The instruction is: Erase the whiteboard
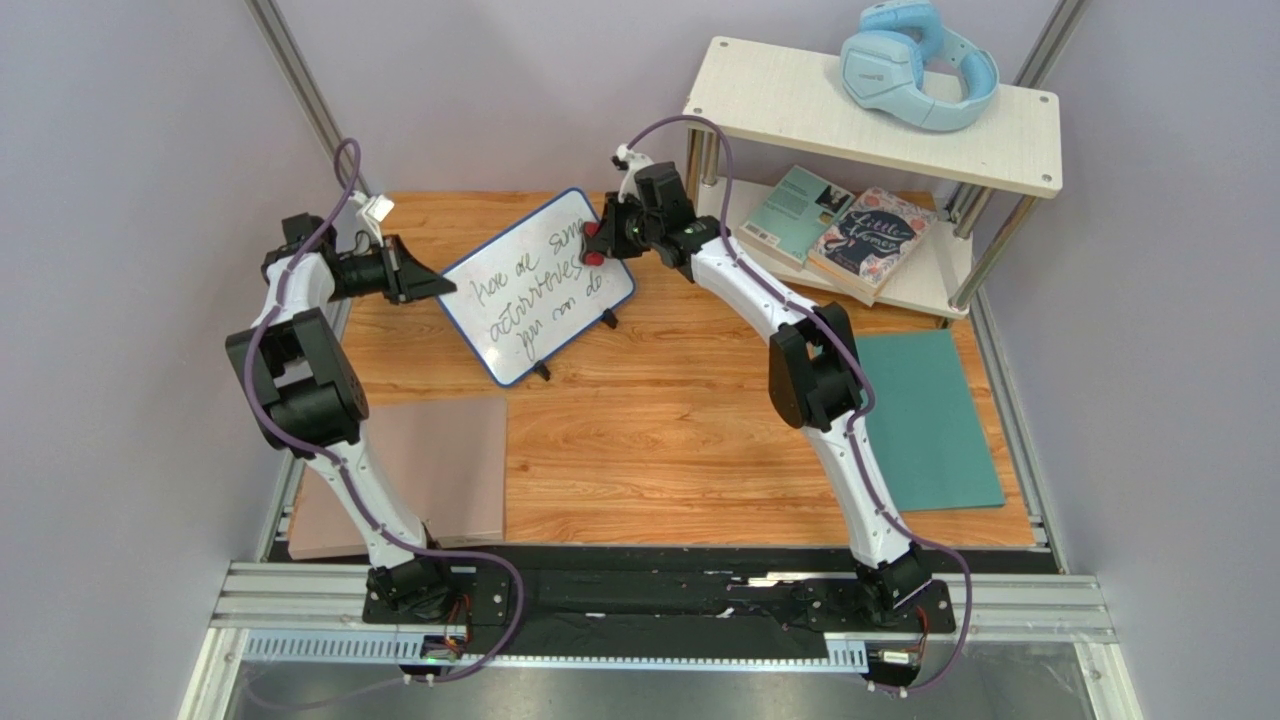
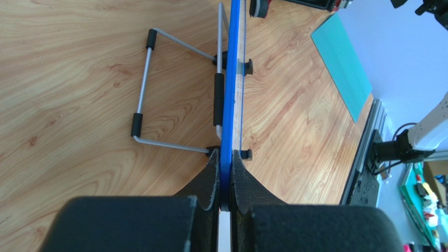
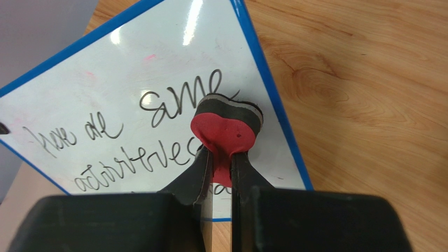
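**Top view.** The whiteboard (image 1: 534, 293) stands propped on the table (image 1: 676, 435), far left of centre. Its long axis runs diagonally from the left arm's side towards the far right. Black handwriting (image 1: 526, 278) covers the face in three lines. The left gripper (image 1: 433, 285) is at the board's left short edge. The right gripper (image 1: 601, 237) is at the opposite, far-right end, over the written face. Both arms are at the board, one at each end.

**Left wrist view.** The board shows edge-on and extends straight away from the fingers. The jaws are pressed together on the blue frame, pinching it at the near edge. The wire stand (image 2: 142, 89) splays out behind the board, resting on the wood.

**Right wrist view.** The jaws pinch a red eraser (image 3: 223, 128) with a dark felt face. The felt appears to rest against the board at the end of the top line. The remaining writing lies to the left of and below the eraser.

**Assessment.** All three lines read intact, so erasing has barely begun. The coming stroke probably needs to run along the board's long axis, towards the clamped end.
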`<state>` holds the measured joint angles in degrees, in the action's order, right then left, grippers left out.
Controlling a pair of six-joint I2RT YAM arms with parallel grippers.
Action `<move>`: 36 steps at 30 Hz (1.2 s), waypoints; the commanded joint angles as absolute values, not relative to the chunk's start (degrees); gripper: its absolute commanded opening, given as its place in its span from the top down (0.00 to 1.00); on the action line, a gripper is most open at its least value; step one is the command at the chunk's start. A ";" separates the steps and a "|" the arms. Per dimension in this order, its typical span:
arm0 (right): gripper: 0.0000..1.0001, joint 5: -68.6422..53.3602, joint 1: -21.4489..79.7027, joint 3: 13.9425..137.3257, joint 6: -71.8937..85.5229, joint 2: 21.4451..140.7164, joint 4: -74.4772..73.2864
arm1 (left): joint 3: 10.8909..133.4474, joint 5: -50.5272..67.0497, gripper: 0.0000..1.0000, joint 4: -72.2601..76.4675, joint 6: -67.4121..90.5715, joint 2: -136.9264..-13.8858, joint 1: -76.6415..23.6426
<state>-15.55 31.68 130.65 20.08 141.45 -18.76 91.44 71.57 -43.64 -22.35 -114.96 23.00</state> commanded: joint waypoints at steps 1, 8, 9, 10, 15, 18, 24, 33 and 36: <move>1.00 -10.47 33.57 131.48 14.60 141.50 -18.19 | 93.60 68.99 1.00 -49.90 -36.72 -114.79 23.20; 1.00 -6.86 38.75 133.95 7.92 143.88 -22.14 | 95.62 69.26 1.00 -55.98 -39.99 -115.31 23.12; 1.00 -6.42 39.19 133.77 7.39 143.96 -22.32 | 95.80 69.34 1.00 -56.42 -40.34 -115.31 23.03; 1.00 -6.42 39.72 133.68 6.60 143.96 -22.67 | 95.80 69.35 1.00 -57.38 -40.95 -115.23 22.77; 1.00 -6.42 43.41 133.86 2.29 144.75 -25.05 | 95.36 69.61 1.00 -59.15 -41.75 -114.96 21.27; 1.00 -7.20 45.43 134.64 0.88 145.46 -26.71 | 94.92 70.13 1.00 -59.33 -41.31 -114.79 19.95; 1.00 -7.74 49.48 135.00 -2.63 146.34 -28.48 | 95.18 72.06 1.00 -58.45 -38.33 -115.31 18.81; 1.00 -4.67 55.80 130.97 -8.34 145.47 -23.57 | 96.42 74.18 1.00 -57.57 -35.25 -115.66 18.63; 1.00 -0.11 58.18 130.78 -10.46 145.72 -21.01 | 96.33 74.09 1.00 -57.48 -35.16 -115.49 18.63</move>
